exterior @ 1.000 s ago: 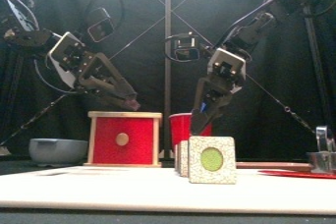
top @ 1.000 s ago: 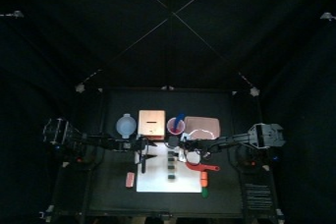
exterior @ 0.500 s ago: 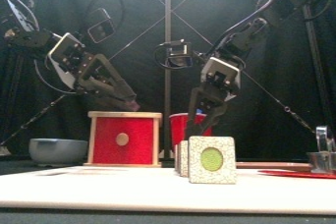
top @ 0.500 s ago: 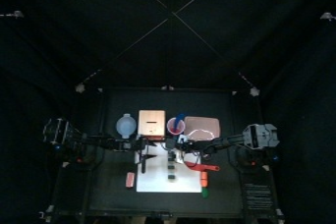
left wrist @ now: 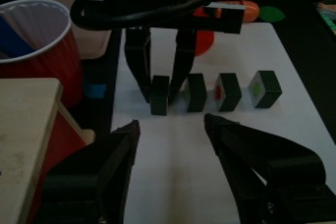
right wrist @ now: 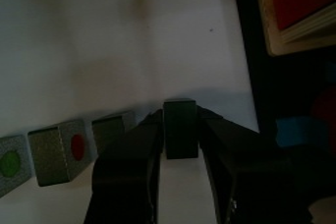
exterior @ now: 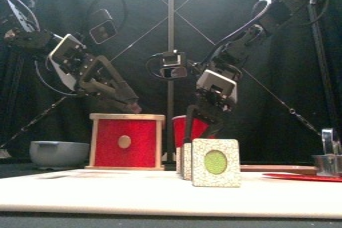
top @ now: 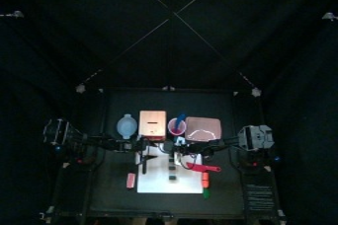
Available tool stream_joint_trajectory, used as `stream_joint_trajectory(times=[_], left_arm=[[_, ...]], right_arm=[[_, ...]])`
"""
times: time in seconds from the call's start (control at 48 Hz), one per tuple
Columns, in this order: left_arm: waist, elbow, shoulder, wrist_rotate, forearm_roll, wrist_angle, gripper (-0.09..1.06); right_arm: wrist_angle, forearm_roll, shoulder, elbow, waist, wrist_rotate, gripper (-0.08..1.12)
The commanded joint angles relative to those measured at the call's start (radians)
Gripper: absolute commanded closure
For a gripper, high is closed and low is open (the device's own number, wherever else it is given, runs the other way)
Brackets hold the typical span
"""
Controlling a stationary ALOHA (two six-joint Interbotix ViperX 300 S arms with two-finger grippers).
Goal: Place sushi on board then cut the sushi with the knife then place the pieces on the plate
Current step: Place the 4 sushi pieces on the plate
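Observation:
Several dark green sushi pieces stand in a row on the white board. In the front view the nearest piece shows its green centre. My right gripper hangs low over the row's far end, jaws closed on the end piece, touching it on each side. The left wrist view shows the same end piece between the right arm's fingers. My left gripper is open and holds nothing, raised over the board's back left, near the box.
Behind the board stand the wooden box with its red drawer front, the red cup, the blue-grey bowl and the pink tray. A metal cutter sits at the right. Small toy foods lie by the board's right side.
My right gripper has swung left and come down over the far end of the sushi row. The left arm has held still.

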Motion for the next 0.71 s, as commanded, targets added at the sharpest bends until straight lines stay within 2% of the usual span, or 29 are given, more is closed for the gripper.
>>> stream_joint_trajectory(times=[0.021,0.438,0.708], left_arm=[[0.003,-0.011,-0.005,-0.002,0.0,-0.002,0.07],[0.003,-0.012,-0.005,-0.002,0.0,0.003,0.07],[0.003,-0.014,-0.003,-0.005,-0.002,0.003,0.07]], right_arm=[[0.032,0.002,-0.063,-0.005,-0.003,0.002,0.45],[0.114,0.066,-0.314,0.153,-0.066,0.006,0.45],[0.146,0.067,-0.371,0.222,-0.193,0.003,0.45]])
